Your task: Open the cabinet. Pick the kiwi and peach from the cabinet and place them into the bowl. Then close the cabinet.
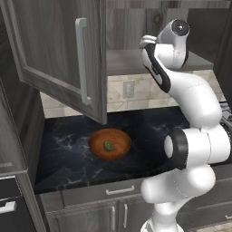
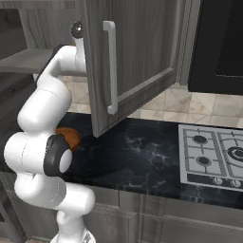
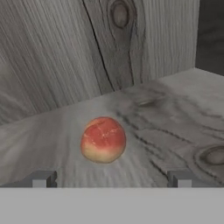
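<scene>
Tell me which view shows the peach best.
The hand view: the peach lies whole on the cabinet shelf, centred ahead of the open jaws. The two base views give nothing useful of it.

Occlusions and cut-offs, cabinet reach

Right base view: bowl (image 2: 71, 137) mostly hidden behind the arm's elbow, only a brown edge showing; cabinet (image 2: 137, 57) door covers the wrist and hand. Left base view: kiwi (image 1: 108, 146) too small for surface detail; door cut by top and left edges. Hand view: gripper (image 3: 111, 178) shows just its two tips, well apart; peach (image 3: 103, 139) slightly blurred.
</scene>
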Controlling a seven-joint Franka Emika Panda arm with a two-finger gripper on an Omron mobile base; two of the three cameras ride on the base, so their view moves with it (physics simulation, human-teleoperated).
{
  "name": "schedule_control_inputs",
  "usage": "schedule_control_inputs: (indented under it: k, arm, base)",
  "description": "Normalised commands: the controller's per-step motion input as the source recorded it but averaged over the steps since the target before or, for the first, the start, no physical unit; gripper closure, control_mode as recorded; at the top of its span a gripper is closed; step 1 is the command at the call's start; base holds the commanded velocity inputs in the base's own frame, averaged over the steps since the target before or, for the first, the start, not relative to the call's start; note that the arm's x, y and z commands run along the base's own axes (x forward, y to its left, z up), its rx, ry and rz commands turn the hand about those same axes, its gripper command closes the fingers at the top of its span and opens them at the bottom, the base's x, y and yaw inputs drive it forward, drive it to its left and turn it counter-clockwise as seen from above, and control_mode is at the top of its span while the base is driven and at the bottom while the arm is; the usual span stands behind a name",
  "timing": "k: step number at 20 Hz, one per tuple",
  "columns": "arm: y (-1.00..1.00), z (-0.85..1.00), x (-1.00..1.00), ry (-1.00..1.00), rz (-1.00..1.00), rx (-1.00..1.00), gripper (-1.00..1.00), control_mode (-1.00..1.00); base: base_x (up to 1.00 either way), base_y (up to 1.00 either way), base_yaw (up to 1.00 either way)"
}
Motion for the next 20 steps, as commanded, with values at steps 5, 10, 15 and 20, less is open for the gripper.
schedule_control_inputs:
  k: [5,10,15,20]
  arm:
    - [0.0,-0.23,0.39,0.0,0.0,-0.01,-1.0,-1.0]
    - [0.0,-0.06,0.35,0.01,0.0,0.0,-1.0,-1.0]
    - [0.0,-0.02,0.36,0.0,0.0,0.0,-1.0,-1.0]
    - [0.0,-0.08,0.28,0.07,0.0,0.0,-1.0,-1.0]
  base:
    - [0.0,0.0,0.0]
    - [0.0,0.0,0.0]
    - [0.0,0.0,0.0]
    - [0.0,0.0,0.0]
